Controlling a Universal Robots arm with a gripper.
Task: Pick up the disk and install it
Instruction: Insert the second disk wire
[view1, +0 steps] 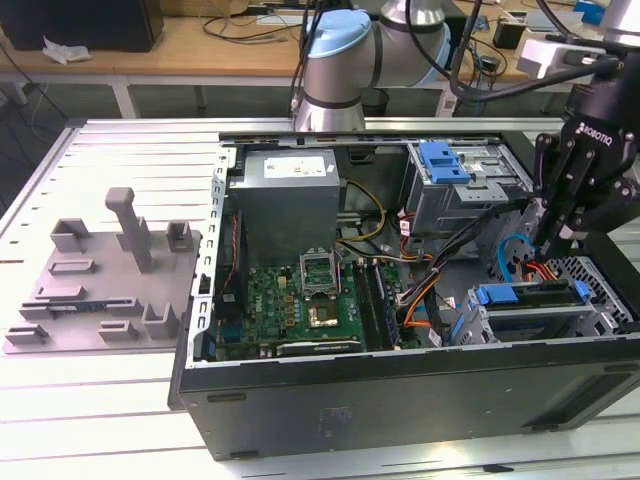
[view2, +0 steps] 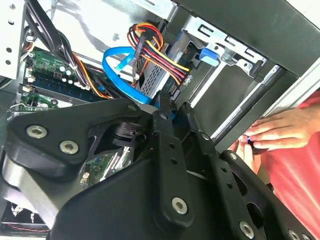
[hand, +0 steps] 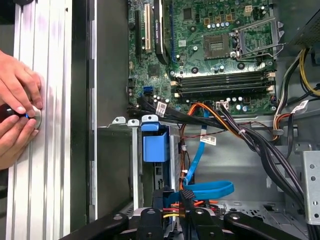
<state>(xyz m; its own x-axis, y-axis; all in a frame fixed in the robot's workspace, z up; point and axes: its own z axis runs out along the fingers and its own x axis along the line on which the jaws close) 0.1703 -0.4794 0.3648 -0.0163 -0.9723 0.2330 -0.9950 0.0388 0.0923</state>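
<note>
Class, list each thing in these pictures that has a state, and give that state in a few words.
Computer case: side panel off, lying on its side.
Processor socket: empty, its latch frame raised.
Disk: seated in the lower drive bay.
Gripper: lowered beside the blue data cable, holding nothing.
Person's hands: resting on the table rail.

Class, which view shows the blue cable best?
The first wrist view: the blue cable shows most of its length. The second wrist view shows its loop; the exterior view, a short curve.
</note>
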